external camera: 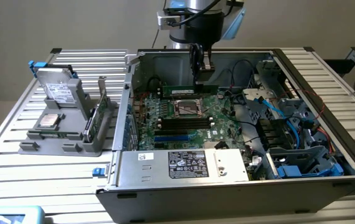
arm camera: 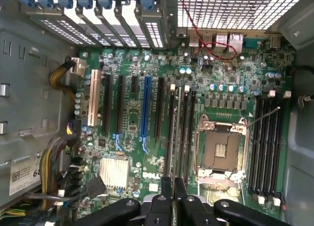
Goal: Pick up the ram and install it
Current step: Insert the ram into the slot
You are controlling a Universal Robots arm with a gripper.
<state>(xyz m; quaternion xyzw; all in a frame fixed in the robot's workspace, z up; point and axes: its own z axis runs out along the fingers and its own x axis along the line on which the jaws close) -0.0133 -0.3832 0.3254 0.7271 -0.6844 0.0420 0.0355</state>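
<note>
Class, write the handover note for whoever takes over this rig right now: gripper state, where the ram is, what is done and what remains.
Gripper: shut on the ram, low inside the open computer case.
Ram: level over the motherboard, beyond the CPU socket in the exterior view, running along the slots there.
Done: the ram is picked up and brought to the board.
Left: the pictures do not settle whether it is seated in a slot. Treat the install as unfinished, since the gripper has not let go.

Slim green ram (external camera: 181, 88), on edge
</note>
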